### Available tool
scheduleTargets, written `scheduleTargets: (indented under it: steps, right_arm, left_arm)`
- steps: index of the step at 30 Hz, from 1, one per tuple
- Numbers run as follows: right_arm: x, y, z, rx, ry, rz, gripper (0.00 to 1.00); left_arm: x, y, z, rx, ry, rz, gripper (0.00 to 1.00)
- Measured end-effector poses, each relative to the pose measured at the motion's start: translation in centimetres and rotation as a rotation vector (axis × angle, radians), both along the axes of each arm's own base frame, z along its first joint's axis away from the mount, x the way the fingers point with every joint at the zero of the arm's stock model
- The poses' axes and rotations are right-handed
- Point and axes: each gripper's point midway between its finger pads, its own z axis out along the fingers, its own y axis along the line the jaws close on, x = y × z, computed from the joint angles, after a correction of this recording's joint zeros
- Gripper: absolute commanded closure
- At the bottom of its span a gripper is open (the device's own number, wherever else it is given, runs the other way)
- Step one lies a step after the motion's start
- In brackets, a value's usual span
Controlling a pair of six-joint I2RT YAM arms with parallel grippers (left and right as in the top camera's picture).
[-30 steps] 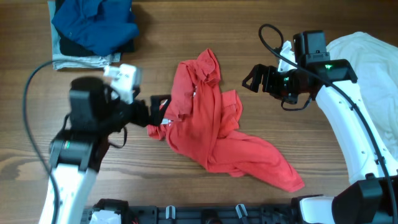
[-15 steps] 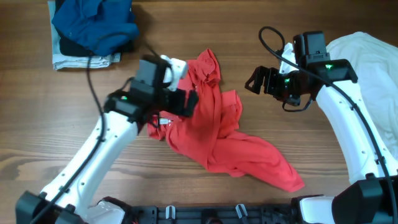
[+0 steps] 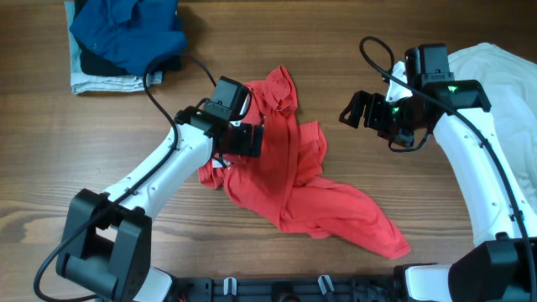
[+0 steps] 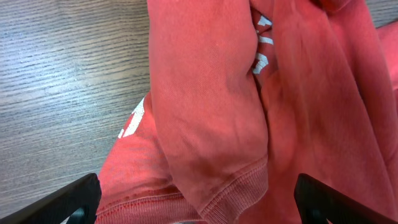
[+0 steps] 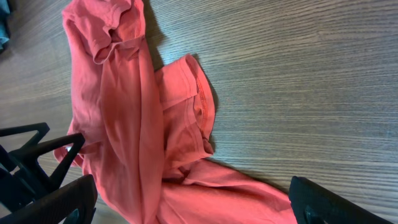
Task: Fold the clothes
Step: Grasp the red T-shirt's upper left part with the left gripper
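The wooden table (image 3: 33, 168) fills my overhead view. The red T-shirt (image 3: 289, 189) lies crumpled near its middle, bunched at the top and trailing a long tail toward the lower right. At the far right edge I see the white shirt (image 3: 512, 75), a loose heap partly under the right arm. In the top left corner sits a pile with a blue garment (image 3: 126, 29) on top and grey cloth (image 3: 105, 82) beneath it, well apart from the red one.

My left gripper (image 3: 247, 138) is over the left part of the red T-shirt, jaws spread wide and gripping nothing. Through the left wrist camera its fingers (image 4: 68, 202) stand at either side of a thick fold of the red T-shirt (image 4: 211, 112) that ends in a ribbed hem (image 4: 239, 186). I cannot tell whether the fingertips touch the cloth.

My right gripper (image 3: 352, 109) hangs above bare wood to the right of the shirt, jaws likewise spread and empty. Its wrist view looks across the red T-shirt (image 5: 130, 124) toward the other gripper's black fingers (image 5: 37, 149).

Bits of white lettering (image 4: 264, 50) peek out between the folds.
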Motion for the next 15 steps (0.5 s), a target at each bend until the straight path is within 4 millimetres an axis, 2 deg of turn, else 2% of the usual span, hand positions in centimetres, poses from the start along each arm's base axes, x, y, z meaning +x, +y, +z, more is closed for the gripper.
scheduleTargets:
  steps: [2,5,8,9,12,14,15]
  right_arm:
    - [0.0,0.0,0.0,0.000,0.000,0.000,0.00]
    - [0.0,0.0,0.0,0.000,0.000,0.000,0.00]
    - [0.0,0.0,0.0,0.000,0.000,0.000,0.00]
    - [0.0,0.0,0.0,0.000,0.000,0.000,0.00]
    - [0.0,0.0,0.0,0.000,0.000,0.000,0.00]
    - [0.0,0.0,0.0,0.000,0.000,0.000,0.00]
    - [0.0,0.0,0.0,0.000,0.000,0.000,0.00]
  left_arm:
    - [-0.1,-0.2,0.0,-0.008,0.003,-0.002,0.00]
    - [-0.6,-0.2,-0.6,-0.010,0.037,-0.003,0.07]
    - [-1.2,0.0,-1.6,0.003,0.083,-0.001,0.20]
    - [-1.4,0.1,-2.2,0.012,0.104,0.002,0.27]
    - [-1.6,0.1,-3.1,0.020,0.128,0.004,0.60]
    - [-1.5,0.0,-3.2,0.016,0.126,0.012,0.92]
    - [-1.4,0.0,-3.2,0.014,0.122,0.010,0.96]
